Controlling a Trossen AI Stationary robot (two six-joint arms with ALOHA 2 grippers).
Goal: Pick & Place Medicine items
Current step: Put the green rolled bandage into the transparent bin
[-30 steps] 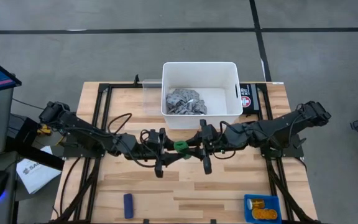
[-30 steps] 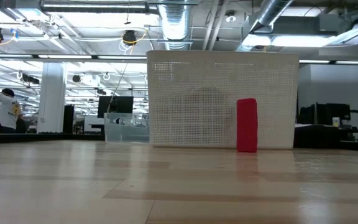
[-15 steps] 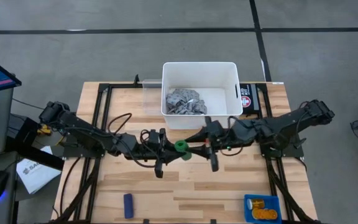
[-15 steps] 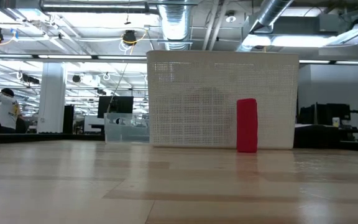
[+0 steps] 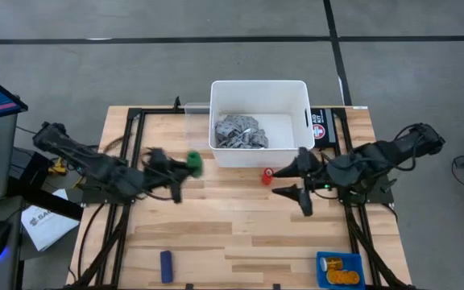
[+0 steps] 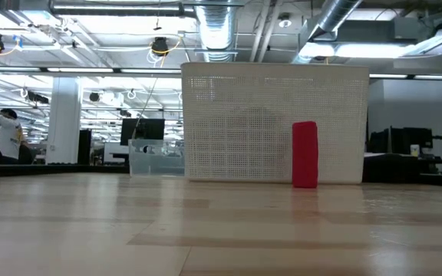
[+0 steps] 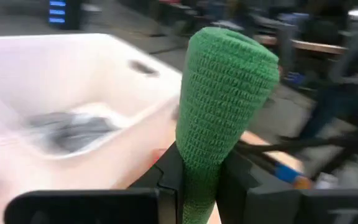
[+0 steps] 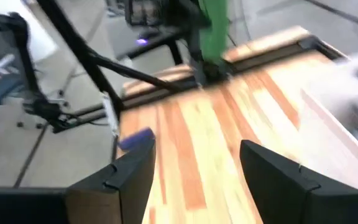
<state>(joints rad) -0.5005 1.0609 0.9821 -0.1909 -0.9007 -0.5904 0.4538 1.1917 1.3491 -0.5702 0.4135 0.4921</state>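
Both arms have pulled apart from mid-table. My left gripper (image 5: 190, 163) stays clamped on the green wrap roll (image 7: 225, 99), at 9 o'clock of the white bin (image 5: 216, 153). My right gripper (image 5: 290, 181) hangs open, empty. Pill bottles visible in blue tray; rag (image 5: 240, 131) in bin.

Colours on the table right now

Green woven-texture roll (image 7: 227, 93), white bin (image 5: 259, 93) with grey rag (image 5: 240, 131) (crumpled), little red block (image 5: 267, 174), blue item (image 5: 166, 266).
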